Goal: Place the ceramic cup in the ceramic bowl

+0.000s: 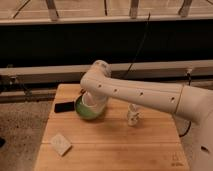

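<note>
Looking down the arm (pixel 140 92), we find the gripper (pixel 95 95) directly above the ceramic bowl (pixel 86 115), with the ceramic cup (pixel 91 104) straight beneath it, inside the rim; whether it grips the cup we cannot tell.

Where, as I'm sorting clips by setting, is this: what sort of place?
Probably an indoor robot test area, not a home: a wooden table on speckled floor, a cable hanging before a dark railed wall. The gripper is well above the ceramic bowl.
</note>
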### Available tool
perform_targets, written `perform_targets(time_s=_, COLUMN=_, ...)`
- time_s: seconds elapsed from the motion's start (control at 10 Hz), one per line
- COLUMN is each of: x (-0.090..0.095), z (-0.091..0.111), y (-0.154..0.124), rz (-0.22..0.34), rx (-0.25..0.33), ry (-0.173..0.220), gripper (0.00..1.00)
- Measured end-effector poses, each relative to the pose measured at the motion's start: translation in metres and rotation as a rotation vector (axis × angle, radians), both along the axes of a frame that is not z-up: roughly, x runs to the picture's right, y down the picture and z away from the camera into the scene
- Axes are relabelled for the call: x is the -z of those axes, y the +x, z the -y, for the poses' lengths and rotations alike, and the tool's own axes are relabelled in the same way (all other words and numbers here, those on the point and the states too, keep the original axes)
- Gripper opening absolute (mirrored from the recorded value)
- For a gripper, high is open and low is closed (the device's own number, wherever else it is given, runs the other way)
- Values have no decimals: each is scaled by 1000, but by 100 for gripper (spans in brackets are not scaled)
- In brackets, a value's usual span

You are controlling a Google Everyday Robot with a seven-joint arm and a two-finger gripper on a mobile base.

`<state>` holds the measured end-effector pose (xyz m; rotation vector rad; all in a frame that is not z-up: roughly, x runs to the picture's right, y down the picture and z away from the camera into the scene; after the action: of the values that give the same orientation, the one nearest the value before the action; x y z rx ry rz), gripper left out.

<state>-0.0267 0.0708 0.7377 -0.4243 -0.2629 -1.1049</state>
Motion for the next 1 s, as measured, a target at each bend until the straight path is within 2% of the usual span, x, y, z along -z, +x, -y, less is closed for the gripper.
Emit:
perform_targets(time_s=0.3, x=-1, z=2, y=-2, rz=9, rx=9, ry=-3, gripper=0)
perform_targets(time_s=0.6, x=-24, z=13, y=-20, rz=50, rx=29, ry=-32, gripper=0)
perform_targets(time_s=0.8, x=-38, z=12, y=-29, rz=71, rx=41, ry=-51, gripper=0)
perform_targets(time_s=0.9, x=-45, z=11, y=-34, rz=81, rx=52, ry=-60, gripper=4)
perform_targets(time_s=1.0, x=-52, z=8, y=-38, rz=88, rx=60, ry=-69, gripper=14)
